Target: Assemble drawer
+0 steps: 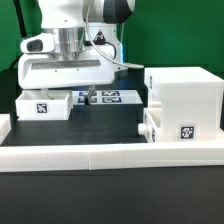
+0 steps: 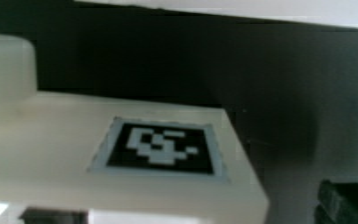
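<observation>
Fingers first: those of the gripper (image 1: 52, 90) are spread. They show thin and blurred below the broad white hand in the exterior view, and the wrist view gives only one pale blurred shape at its edge, which may be a finger. The gripper is down at the loose tray (image 1: 42, 100), close to it or touching; we cannot say which.

That loose tray sits on the black table (image 1: 105, 125) at the exterior view's left, its tag (image 1: 42, 108) facing the camera. The rest of the drawer stands well apart at the exterior view's right: the tall housing (image 1: 186, 95), with a second tray (image 1: 150, 124) low on its side, seemingly pushed partly in.

We judge the loose tray to be light, stiff, hollow plastic with smooth walls, so it may slip or twist in a shallow pinch. We would take it across two opposite walls, near the middle, with the pads bearing squarely and clear of the knob.

Between the two parts lies the marker board (image 1: 106, 97); the border wall (image 1: 100, 152) runs along the front.

The exterior view gives us the layout and the way to the housing. Only the wrist view brings the tag (image 2: 158, 147) up close, with dark table beyond the tray's edge, yet it is too blurred to show contact.
</observation>
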Action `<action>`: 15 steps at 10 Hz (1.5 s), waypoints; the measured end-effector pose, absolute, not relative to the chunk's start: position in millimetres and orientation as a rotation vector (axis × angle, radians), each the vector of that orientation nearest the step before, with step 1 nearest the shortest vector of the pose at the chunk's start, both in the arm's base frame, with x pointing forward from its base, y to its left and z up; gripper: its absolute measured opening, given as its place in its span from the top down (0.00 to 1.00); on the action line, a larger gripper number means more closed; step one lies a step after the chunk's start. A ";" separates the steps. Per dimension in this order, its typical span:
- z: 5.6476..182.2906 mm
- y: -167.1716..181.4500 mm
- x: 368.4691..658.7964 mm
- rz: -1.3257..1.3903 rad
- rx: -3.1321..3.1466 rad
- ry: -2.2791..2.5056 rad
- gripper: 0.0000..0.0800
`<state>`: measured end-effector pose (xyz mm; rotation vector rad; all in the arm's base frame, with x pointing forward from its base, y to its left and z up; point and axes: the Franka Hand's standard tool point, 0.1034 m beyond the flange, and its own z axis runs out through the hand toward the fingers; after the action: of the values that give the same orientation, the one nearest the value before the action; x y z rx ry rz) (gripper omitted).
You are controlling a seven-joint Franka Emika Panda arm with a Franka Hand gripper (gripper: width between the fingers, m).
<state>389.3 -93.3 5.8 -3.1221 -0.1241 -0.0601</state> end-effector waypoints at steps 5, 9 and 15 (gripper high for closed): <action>4.5 -89.5 389.9 -0.076 -3.126 -0.141 0.45; 4.4 -89.4 389.9 -0.075 -3.126 -0.142 0.86; 10.9 -80.3 395.0 -0.080 -3.119 -0.230 0.95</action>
<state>395.0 -80.3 10.9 -3.1193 -0.2298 -0.0802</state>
